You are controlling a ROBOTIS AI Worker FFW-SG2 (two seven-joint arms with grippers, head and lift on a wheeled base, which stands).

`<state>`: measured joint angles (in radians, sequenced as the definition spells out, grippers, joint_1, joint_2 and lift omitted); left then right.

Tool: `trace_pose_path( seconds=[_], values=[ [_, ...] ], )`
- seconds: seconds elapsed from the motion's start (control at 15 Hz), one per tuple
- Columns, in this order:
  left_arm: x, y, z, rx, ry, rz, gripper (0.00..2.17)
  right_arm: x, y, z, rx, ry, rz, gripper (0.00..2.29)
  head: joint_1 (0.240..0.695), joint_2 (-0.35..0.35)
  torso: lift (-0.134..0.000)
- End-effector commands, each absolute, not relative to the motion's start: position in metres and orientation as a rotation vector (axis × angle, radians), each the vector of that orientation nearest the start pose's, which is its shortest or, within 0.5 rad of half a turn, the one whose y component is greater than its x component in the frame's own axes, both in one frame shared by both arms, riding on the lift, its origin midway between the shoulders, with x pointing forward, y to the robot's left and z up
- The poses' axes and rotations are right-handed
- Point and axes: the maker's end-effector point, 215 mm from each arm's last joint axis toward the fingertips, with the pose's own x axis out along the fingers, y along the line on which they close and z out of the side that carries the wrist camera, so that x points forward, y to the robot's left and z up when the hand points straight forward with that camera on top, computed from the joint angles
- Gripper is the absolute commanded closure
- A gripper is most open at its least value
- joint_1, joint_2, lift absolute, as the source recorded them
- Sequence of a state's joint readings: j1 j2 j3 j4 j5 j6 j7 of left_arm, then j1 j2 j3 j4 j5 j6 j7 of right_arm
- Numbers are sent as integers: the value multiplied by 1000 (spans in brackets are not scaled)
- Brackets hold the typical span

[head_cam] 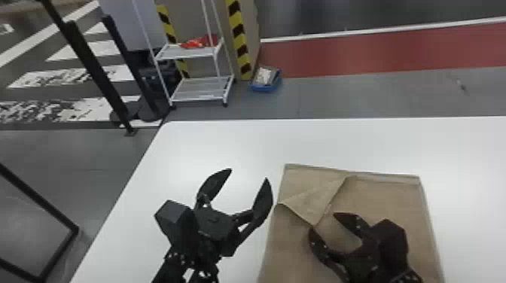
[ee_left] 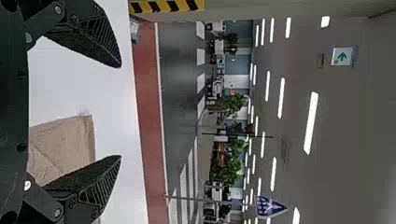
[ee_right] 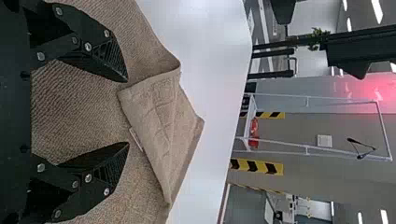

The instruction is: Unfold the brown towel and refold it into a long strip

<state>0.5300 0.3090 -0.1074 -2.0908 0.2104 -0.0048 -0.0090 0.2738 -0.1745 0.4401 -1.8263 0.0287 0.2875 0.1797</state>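
The brown towel (head_cam: 391, 199) lies on the table's near right part, its far left corner folded over in a triangular flap (head_cam: 316, 199). My left gripper (head_cam: 248, 174) stands open just left of the towel over bare table. Over the towel, beside the flap's tip, my right gripper (head_cam: 323, 222) is open and holds nothing. In the left wrist view the open left gripper (ee_left: 121, 112) has part of the towel (ee_left: 70, 135) between and beyond its fingers. The right wrist view has the right gripper (ee_right: 128, 112) open, with the flap (ee_right: 156, 121) just past its fingertips.
The white table (head_cam: 226, 143) extends left and beyond the towel, with its left edge at the left arm's side. On the floor behind stand a white shelf cart (head_cam: 199, 88), a blue bin (head_cam: 265, 86) and black posts (head_cam: 98, 75).
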Motion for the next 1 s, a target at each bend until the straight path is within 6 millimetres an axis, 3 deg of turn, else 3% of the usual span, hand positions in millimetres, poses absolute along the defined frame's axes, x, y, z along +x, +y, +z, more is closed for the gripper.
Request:
trace_pose_path(
  seconds=[0.0, 0.27, 0.4, 0.73, 0.8, 0.93],
  values=[
    [428, 191, -338, 9, 52, -250, 218, 420, 14, -461, -119, 339, 652, 475, 695, 252, -125],
    [427, 196, -338, 12, 53, -243, 218, 430, 24, -461, -143, 350, 661, 478, 695, 270, -125],
    [427, 197, -338, 12, 51, -242, 218, 431, 26, -465, -146, 368, 660, 633, 695, 276, -125],
    [428, 197, -336, 12, 46, -241, 218, 425, 29, -463, -142, 359, 667, 653, 695, 287, -125],
    [428, 197, -335, 12, 45, -242, 218, 425, 29, -457, -145, 345, 667, 772, 695, 288, -125],
    [427, 197, -334, 13, 43, -243, 218, 426, 24, -456, -139, 341, 657, 1362, 695, 291, -125]
  ],
)
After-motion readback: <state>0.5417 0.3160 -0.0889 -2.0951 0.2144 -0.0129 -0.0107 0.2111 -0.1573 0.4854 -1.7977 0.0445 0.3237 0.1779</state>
